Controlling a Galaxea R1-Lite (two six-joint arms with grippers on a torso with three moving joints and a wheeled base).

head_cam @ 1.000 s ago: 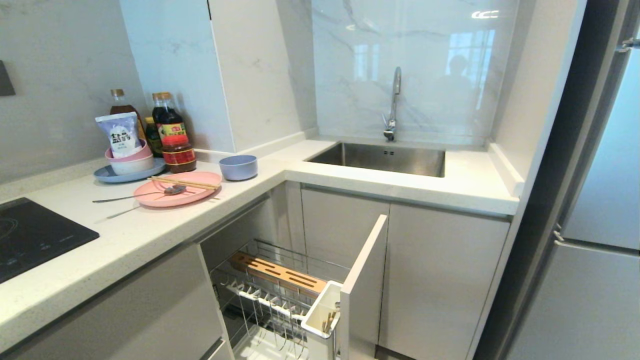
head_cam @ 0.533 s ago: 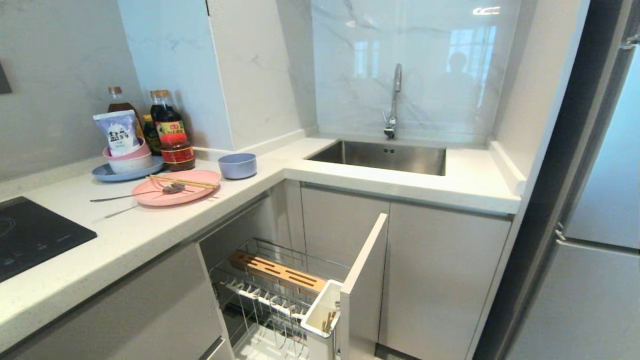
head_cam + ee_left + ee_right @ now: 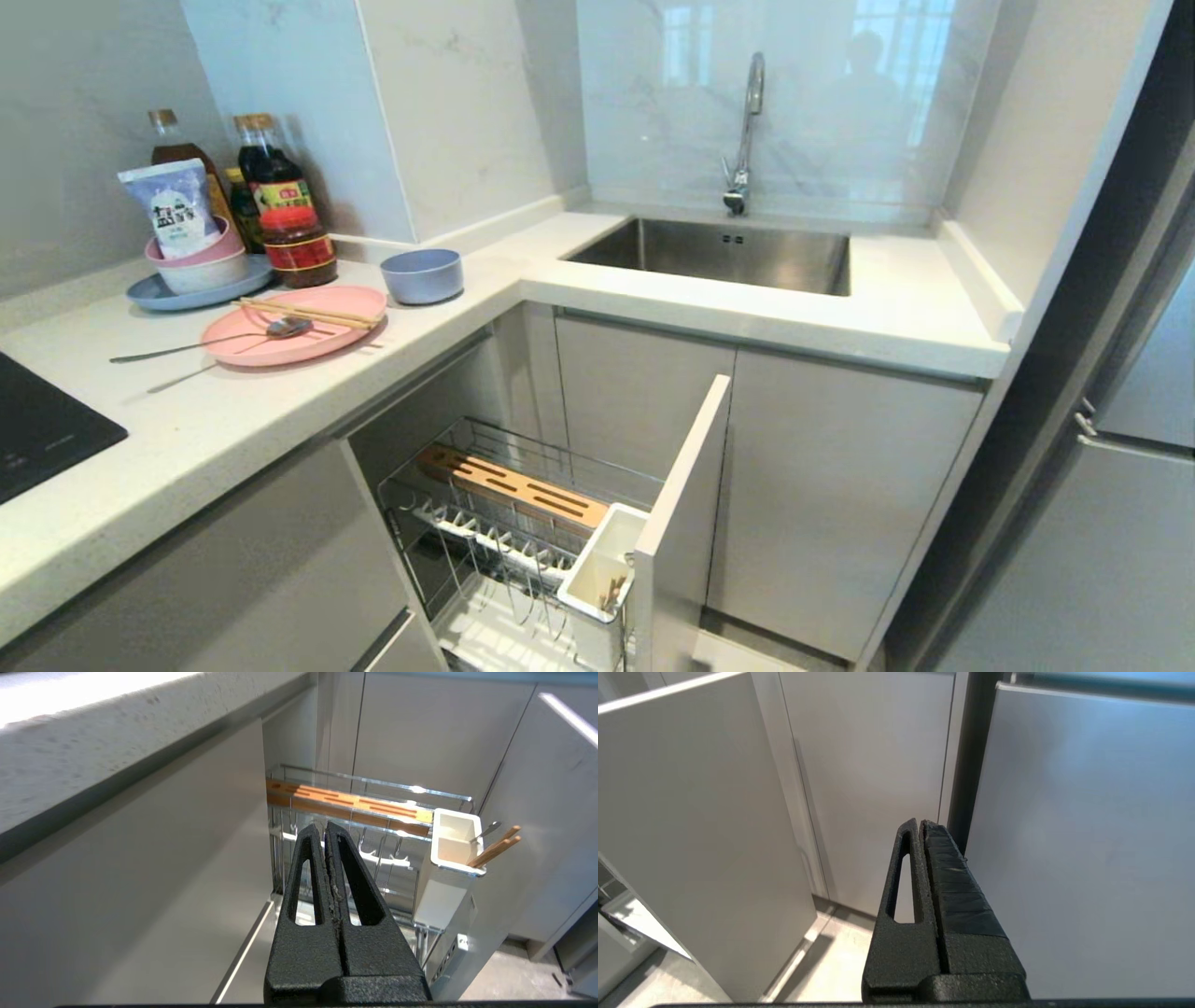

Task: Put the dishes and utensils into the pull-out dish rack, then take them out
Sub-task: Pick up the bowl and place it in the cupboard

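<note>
Left gripper (image 3: 325,828) clenched, empty, low before the pulled-out dish rack (image 3: 369,812), right gripper (image 3: 920,826) clenched, empty, facing cabinet doors, one pink plate (image 3: 294,327) bearing two chopsticks (image 3: 303,312) and one spoon (image 3: 201,343), one blue bowl (image 3: 422,275) beside on the counter (image 3: 224,429).

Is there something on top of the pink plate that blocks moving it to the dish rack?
Yes. The chopsticks and the spoon lie on the pink plate. The pull-out dish rack stands open below the counter; its wire slots look free.
</note>
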